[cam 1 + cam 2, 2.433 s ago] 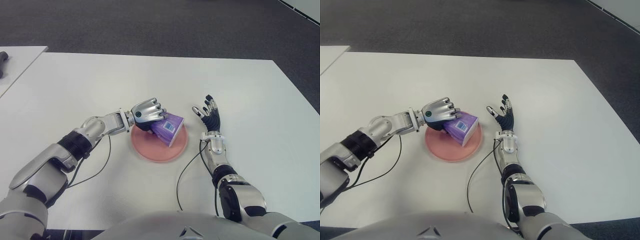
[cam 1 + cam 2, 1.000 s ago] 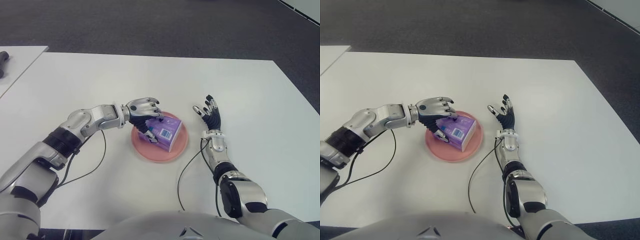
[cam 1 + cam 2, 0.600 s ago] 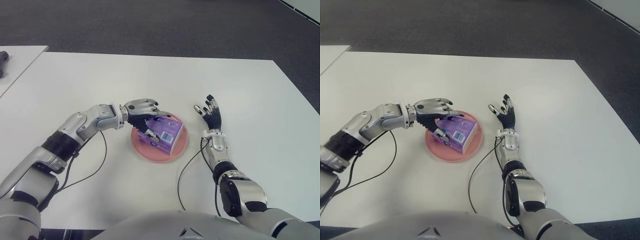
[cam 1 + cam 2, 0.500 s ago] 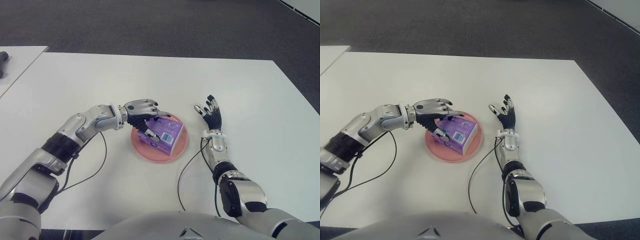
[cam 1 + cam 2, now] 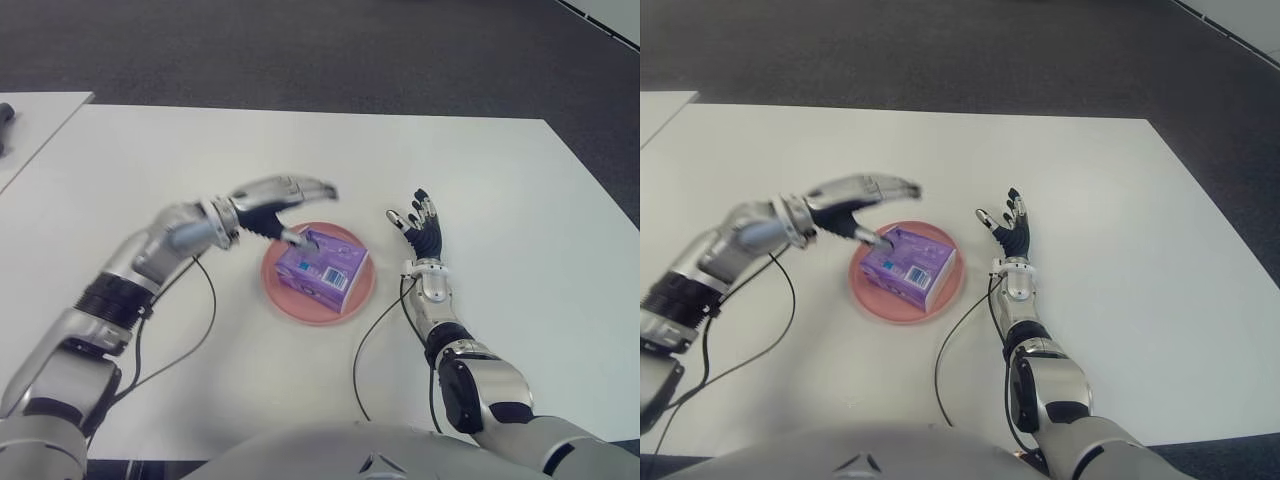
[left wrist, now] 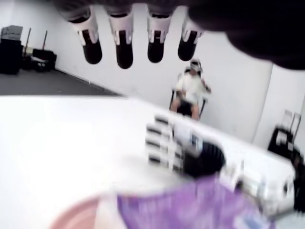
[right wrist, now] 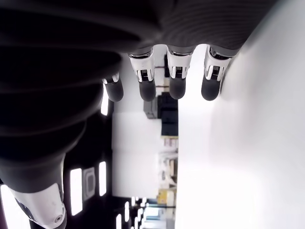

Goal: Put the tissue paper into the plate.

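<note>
left hand (image 5: 275,200): I see it spread, empty, above the plate's far-left edge; the nearer hand.
pack (image 5: 320,265): lies in the plate (image 5: 290,300), just right-near of my left fingers, long axis left-far to right-near.
right hand (image 5: 420,228): spread, empty, right of the plate.

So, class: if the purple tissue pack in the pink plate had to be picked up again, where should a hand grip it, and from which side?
Probably across its two long side faces, coming down from above. The tissue pack lies flat in the plate, whose raised rim hinders a low side approach. The open left hand hovers just above it; the right hand shows beside the plate.
</note>
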Robot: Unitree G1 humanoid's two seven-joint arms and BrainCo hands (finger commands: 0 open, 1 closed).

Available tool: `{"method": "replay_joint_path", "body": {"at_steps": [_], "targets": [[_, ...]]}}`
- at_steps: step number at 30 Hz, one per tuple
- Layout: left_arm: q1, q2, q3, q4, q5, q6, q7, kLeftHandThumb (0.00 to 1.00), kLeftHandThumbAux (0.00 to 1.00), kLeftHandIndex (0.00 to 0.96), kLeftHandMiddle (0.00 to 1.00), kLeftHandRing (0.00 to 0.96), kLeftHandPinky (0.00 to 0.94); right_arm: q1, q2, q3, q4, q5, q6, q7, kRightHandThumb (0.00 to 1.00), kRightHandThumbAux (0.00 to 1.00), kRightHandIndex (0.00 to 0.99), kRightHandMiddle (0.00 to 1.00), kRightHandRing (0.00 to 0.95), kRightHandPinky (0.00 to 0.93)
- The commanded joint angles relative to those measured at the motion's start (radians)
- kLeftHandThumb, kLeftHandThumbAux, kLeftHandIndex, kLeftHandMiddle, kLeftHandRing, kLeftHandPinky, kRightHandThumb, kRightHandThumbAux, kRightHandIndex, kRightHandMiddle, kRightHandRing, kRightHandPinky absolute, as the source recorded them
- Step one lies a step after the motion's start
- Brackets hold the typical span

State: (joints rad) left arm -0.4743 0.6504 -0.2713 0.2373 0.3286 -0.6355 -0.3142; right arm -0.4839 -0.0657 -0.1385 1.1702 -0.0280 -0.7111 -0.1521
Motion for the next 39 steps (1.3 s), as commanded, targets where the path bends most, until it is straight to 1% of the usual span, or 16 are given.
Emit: {"method": "replay_joint_path", "body": {"at_steps": [1, 2, 3, 5, 6, 7, 8, 11, 13, 15, 18, 23, 26, 31, 36, 39], "targets": [[0.031, -0.073, 0.111, -0.020, -0.136, 0.117, 0.034, 0.318, 0.161, 0.000, 0.000, 0.000, 0.000, 0.061, 0.021, -0.006, 0.059, 0.006, 0.054, 0.000, 0.152, 0.696, 0.015, 0.004, 0.000, 0.034], [0.026, -0.110, 0.144, 0.006, -0.151, 0.144, 0.083, 0.282, 0.186, 0.000, 0.000, 0.000, 0.000, 0.060, 0.024, -0.006, 0.061, 0.005, 0.053, -0.005, 0.151, 0.696, 0.015, 0.005, 0.000, 0.035], [0.019, -0.133, 0.165, 0.026, -0.158, 0.161, 0.114, 0.236, 0.222, 0.000, 0.000, 0.000, 0.000, 0.059, 0.026, -0.006, 0.062, 0.004, 0.052, -0.010, 0.149, 0.693, 0.015, 0.004, 0.000, 0.035], [0.000, -0.161, 0.195, 0.069, -0.158, 0.177, 0.161, 0.195, 0.254, 0.000, 0.000, 0.000, 0.000, 0.056, 0.029, -0.005, 0.063, 0.003, 0.052, -0.017, 0.147, 0.692, 0.015, 0.004, 0.000, 0.035], [-0.012, -0.188, 0.218, 0.097, -0.153, 0.206, 0.214, 0.179, 0.266, 0.000, 0.000, 0.000, 0.000, 0.056, 0.032, -0.005, 0.064, 0.002, 0.051, -0.019, 0.147, 0.691, 0.015, 0.004, 0.000, 0.034], [-0.021, -0.209, 0.235, 0.117, -0.148, 0.227, 0.254, 0.130, 0.295, 0.000, 0.000, 0.000, 0.000, 0.056, 0.034, -0.004, 0.065, 0.001, 0.050, -0.022, 0.146, 0.688, 0.016, 0.003, 0.000, 0.033], [-0.021, -0.236, 0.252, 0.119, -0.148, 0.265, 0.292, 0.099, 0.313, 0.000, 0.000, 0.000, 0.000, 0.056, 0.037, -0.003, 0.067, 0.001, 0.049, -0.022, 0.146, 0.686, 0.017, 0.003, 0.000, 0.032], [-0.016, -0.283, 0.278, 0.098, -0.164, 0.348, 0.334, 0.035, 0.340, 0.000, 0.000, 0.000, 0.000, 0.054, 0.043, -0.001, 0.071, 0.000, 0.051, -0.020, 0.147, 0.680, 0.019, 0.002, 0.000, 0.027], [-0.013, -0.341, 0.304, 0.130, -0.203, 0.402, 0.368, 0.018, 0.355, 0.000, 0.000, 0.000, 0.000, 0.052, 0.037, 0.002, 0.072, 0.002, 0.065, 0.012, 0.152, 0.675, 0.022, 0.002, 0.000, 0.025], [-0.012, -0.378, 0.325, 0.155, -0.229, 0.429, 0.389, 0.009, 0.369, 0.000, 0.000, 0.000, 0.000, 0.048, 0.026, 0.002, 0.072, 0.006, 0.081, 0.041, 0.156, 0.671, 0.024, 0.002, 0.000, 0.025], [-0.009, -0.404, 0.347, 0.162, -0.255, 0.450, 0.396, 0.003, 0.388, 0.000, 0.000, 0.000, 0.000, 0.045, 0.021, 0.004, 0.071, 0.003, 0.091, 0.057, 0.155, 0.669, 0.025, 0.003, 0.000, 0.024], [-0.011, -0.432, 0.377, 0.179, -0.288, 0.465, 0.397, 0.009, 0.427, 0.000, 0.000, 0.000, 0.000, 0.044, 0.020, 0.005, 0.071, 0.000, 0.093, 0.063, 0.133, 0.669, 0.024, 0.000, 0.000, 0.013], [-0.014, -0.444, 0.395, 0.215, -0.299, 0.447, 0.408, 0.013, 0.441, 0.000, 0.000, 0.000, 0.000, 0.041, 0.024, 0.009, 0.079, -0.012, 0.099, 0.031, 0.118, 0.669, 0.022, 0.000, 0.000, 0.015], [-0.011, -0.450, 0.408, 0.270, -0.294, 0.411, 0.427, 0.013, 0.448, 0.000, 0.000, 0.000, 0.000, 0.044, 0.026, 0.017, 0.080, -0.026, 0.099, 0.007, 0.111, 0.669, 0.021, 0.001, 0.000, 0.015], [0.016, -0.464, 0.405, 0.336, -0.276, 0.361, 0.452, 0.005, 0.454, 0.000, 0.000, 0.000, 0.000, 0.052, 0.028, 0.022, 0.079, -0.035, 0.087, -0.001, 0.113, 0.655, 0.020, 0.000, 0.000, 0.016], [0.044, -0.484, 0.392, 0.343, -0.264, 0.346, 0.469, 0.002, 0.454, 0.000, 0.000, 0.000, 0.000, 0.053, 0.023, 0.020, 0.078, -0.030, 0.086, 0.006, 0.121, 0.643, 0.019, 0.000, 0.000, 0.021]]}}
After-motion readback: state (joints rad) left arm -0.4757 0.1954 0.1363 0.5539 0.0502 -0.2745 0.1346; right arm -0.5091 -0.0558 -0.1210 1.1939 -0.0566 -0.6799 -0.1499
